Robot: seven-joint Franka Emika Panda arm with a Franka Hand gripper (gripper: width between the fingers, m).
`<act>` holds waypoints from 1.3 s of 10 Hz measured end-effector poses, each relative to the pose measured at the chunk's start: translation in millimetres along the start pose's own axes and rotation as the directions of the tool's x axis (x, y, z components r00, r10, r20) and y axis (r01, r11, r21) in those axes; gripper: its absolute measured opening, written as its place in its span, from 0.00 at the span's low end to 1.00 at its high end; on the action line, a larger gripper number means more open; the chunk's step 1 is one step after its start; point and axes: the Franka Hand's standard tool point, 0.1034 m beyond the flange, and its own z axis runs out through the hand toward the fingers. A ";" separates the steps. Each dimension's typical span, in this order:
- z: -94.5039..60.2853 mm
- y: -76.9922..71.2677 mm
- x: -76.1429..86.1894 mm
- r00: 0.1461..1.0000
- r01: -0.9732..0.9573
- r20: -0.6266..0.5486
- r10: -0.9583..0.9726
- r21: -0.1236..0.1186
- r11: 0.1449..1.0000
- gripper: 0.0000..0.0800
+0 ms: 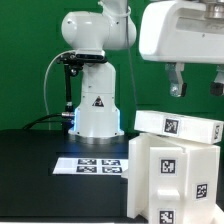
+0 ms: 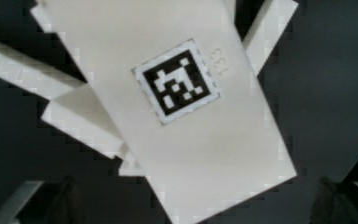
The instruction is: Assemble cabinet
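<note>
- Closest up, in the exterior view: white cabinet box [image 1: 172,178], low at that view's right, standing on the black table [image 1: 30,170]
- On top of the box: flat white panel [image 1: 178,125], long and a bit tilted, with a black-and-white marker tag [image 1: 170,125]
- Just above panel and box: gripper [image 1: 197,84], jaws wide apart, holding nothing, not touching yet
- Same panel seen from the wrist: big smooth white slab [image 2: 185,130] lying slanted, square tag [image 2: 181,82] near its middle
- Further back: marker board [image 1: 100,163], thin and flat on the table, near the arm's round white base [image 1: 96,110]
- Could go wrong: panel sits crooked under the jaws, so a grab straight down may catch only a corner and twist it
- Could go wrong: smooth, shiny plastic looks slippery, so a weak pinch may let the panel slide off the box
- Could go wrong: coming down too hard may shove the box or knock the panel loose
- Shapes and feel: hard white plastic, flat faces, sharp straight edges; table dark and dull; green wall behind
</note>
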 end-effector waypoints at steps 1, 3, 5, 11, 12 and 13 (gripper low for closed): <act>0.1 2.2 -1.1 0.998 0.055 0.003 -0.055 -0.005 0.998 0.81; 6.0 -1.0 1.5 0.996 0.083 -0.012 -0.083 -0.025 0.996 0.81; 13.4 3.6 -6.3 0.994 0.106 -0.003 -0.106 -0.021 0.994 0.81; 32.2 -3.7 -9.6 0.985 0.170 0.014 -0.170 -0.044 0.984 0.81; 33.9 -4.5 -10.0 0.985 0.171 0.017 -0.171 -0.042 0.984 0.81; 34.9 -6.7 -10.1 0.985 0.175 0.019 -0.174 -0.040 0.984 0.81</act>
